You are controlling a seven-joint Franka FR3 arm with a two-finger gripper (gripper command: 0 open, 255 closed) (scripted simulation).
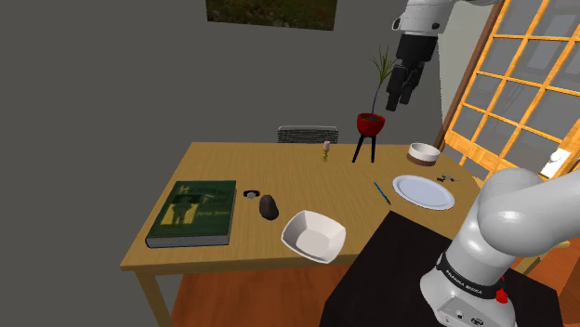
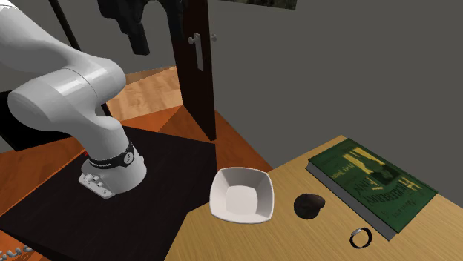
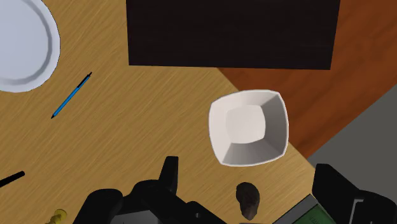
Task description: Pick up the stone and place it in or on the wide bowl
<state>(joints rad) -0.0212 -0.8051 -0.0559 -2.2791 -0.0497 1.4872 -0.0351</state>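
Wooden tabletop, grey walls behind; dark stone beside white square bowl at stand-side edge; green book near corner; gripper high above, fingers apart.

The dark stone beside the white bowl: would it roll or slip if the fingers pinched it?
The stone looks lumpy and oblong, so it probably rocks rather than rolls far. Its rounded, uneven sides might slip in a pinch. Looks solid: likely rigid, fairly heavy.

The wrist view's edges cut off the book and plate.
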